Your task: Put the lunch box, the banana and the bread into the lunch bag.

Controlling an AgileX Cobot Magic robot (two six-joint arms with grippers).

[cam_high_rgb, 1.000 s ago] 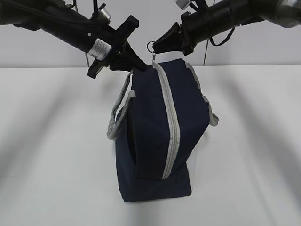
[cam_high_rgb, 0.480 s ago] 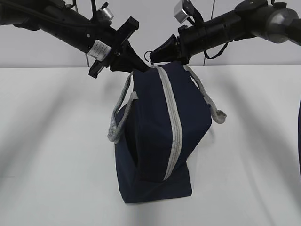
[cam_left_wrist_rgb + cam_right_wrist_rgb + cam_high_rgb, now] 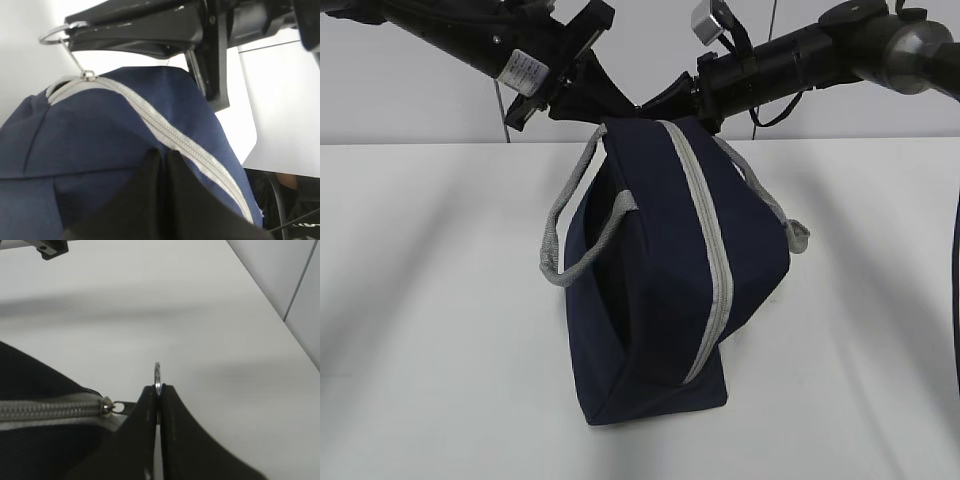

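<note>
The navy lunch bag [image 3: 650, 280] stands tilted on the white table, its grey zipper [image 3: 710, 250] closed along the whole side that I see. My left gripper [image 3: 605, 115] is shut on the fabric at the bag's top corner, left of the zipper [image 3: 165, 135]; its fingers [image 3: 150, 180] pinch navy cloth. My right gripper [image 3: 655, 105] is shut on the metal ring pull [image 3: 157, 372] at the zipper's top end, beside the slider [image 3: 107, 405]. The ring pull also shows in the left wrist view [image 3: 52, 35]. The lunch box, the banana and the bread are out of view.
Grey webbing handles hang loose on the bag's left [image 3: 565, 240] and right [image 3: 790, 230]. The white table [image 3: 440, 300] spreads on all sides, a grey wall behind. A dark edge [image 3: 957, 250] shows at the far right.
Both grippers kept their hold. The left gripper rose a little, and the bag's upper part swung out to the right, so the bag leans more.
</note>
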